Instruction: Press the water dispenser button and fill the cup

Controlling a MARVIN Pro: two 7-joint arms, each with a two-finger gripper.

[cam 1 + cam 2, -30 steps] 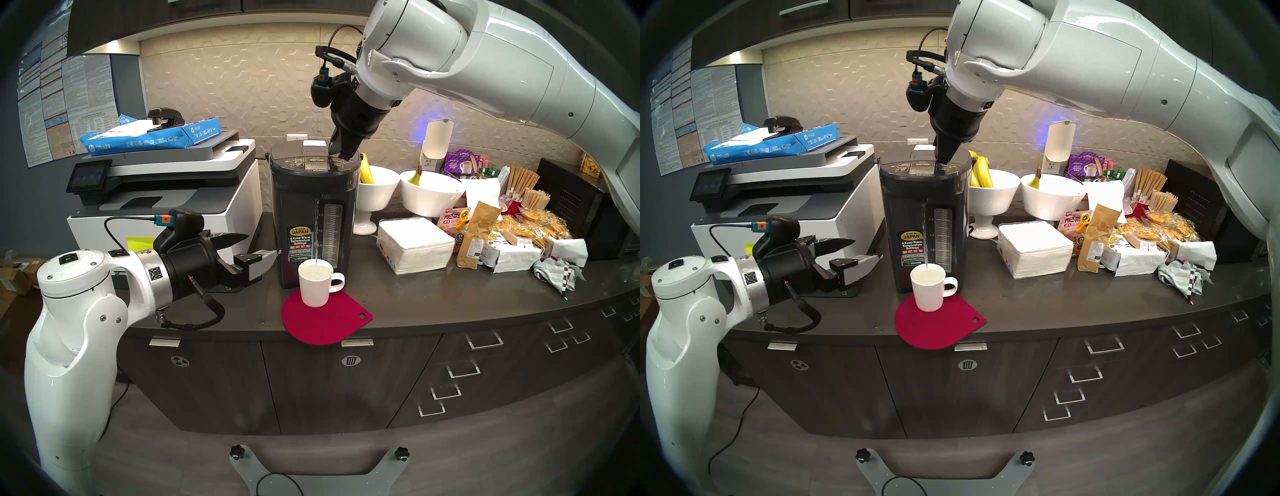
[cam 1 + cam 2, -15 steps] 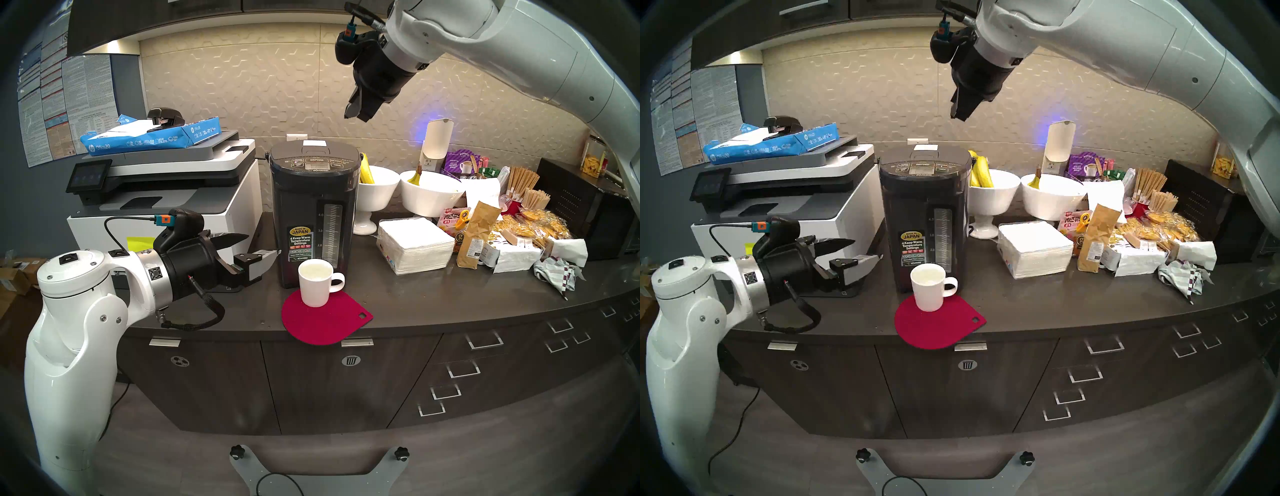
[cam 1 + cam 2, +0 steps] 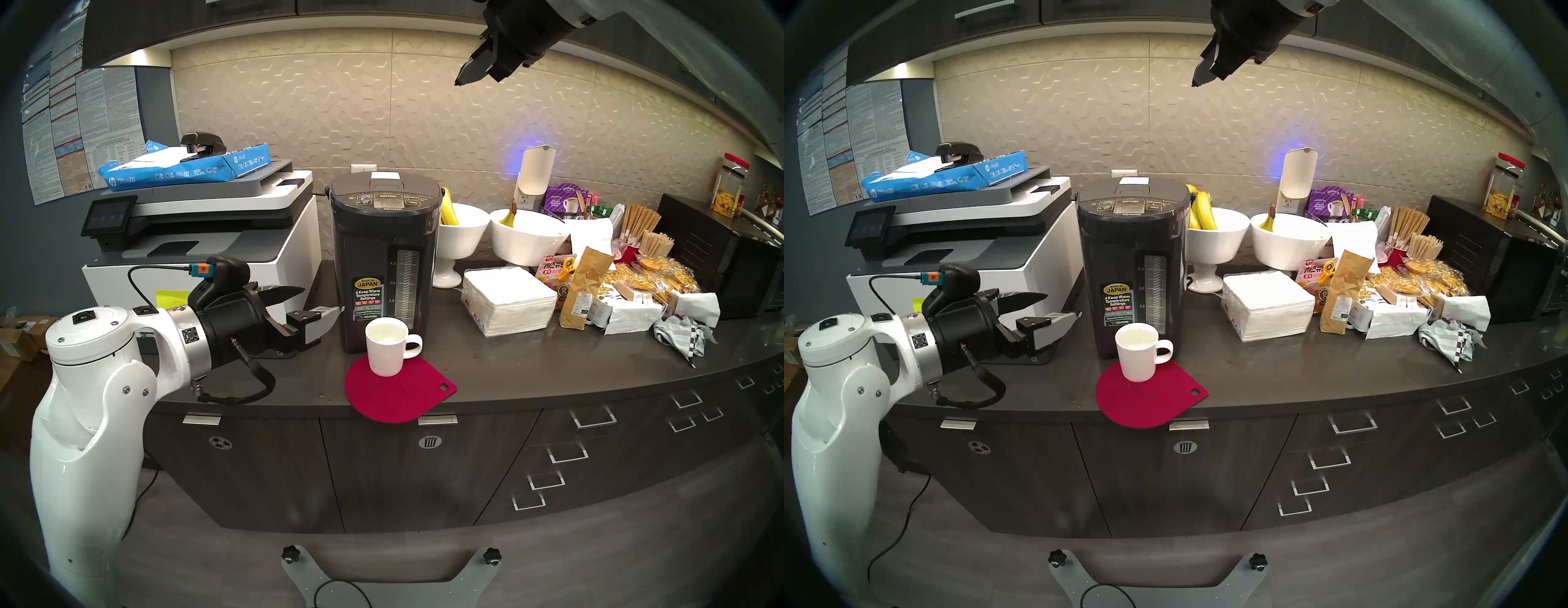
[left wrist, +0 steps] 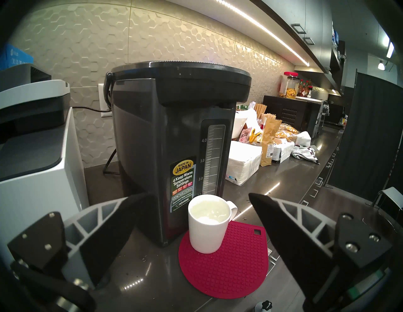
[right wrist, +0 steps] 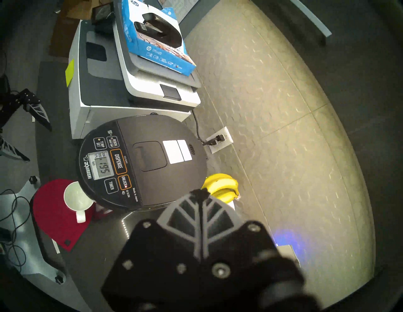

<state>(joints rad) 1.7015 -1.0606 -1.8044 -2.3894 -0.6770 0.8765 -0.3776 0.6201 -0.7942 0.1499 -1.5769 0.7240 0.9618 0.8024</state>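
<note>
The dark water dispenser [image 3: 384, 263] [image 3: 1132, 263] [image 4: 174, 141] [image 5: 141, 161] stands on the counter beside the printer. Its DISPENSE button [image 3: 387, 196] [image 3: 1130, 202] [image 5: 118, 160] is bare, with nothing touching it. The white cup [image 3: 388, 344] [image 3: 1139, 350] [image 4: 208, 222] [image 5: 76, 197] holds water and sits on a red mat [image 3: 396, 392] under the spout; no stream is falling. My right gripper [image 3: 464, 78] [image 3: 1202, 78] [image 5: 199, 192] is shut and empty, high above and right of the dispenser. Left of the dispenser, my left gripper [image 3: 322, 303] [image 3: 1059, 306] [image 4: 189, 202] is open and level with the cup.
A white-grey printer [image 3: 203, 237] with a blue paper ream on top stands at the left. Two white bowls with bananas [image 3: 462, 233], a napkin stack [image 3: 507, 299], snack bags [image 3: 628, 288] and a black appliance [image 3: 712, 254] crowd the counter's right. Upper cabinets hang just above the right gripper.
My right gripper lifted off the dispenser's control panel and rose up and to the right, staying shut. The water stream into the cup stopped. The left arm has not moved.
</note>
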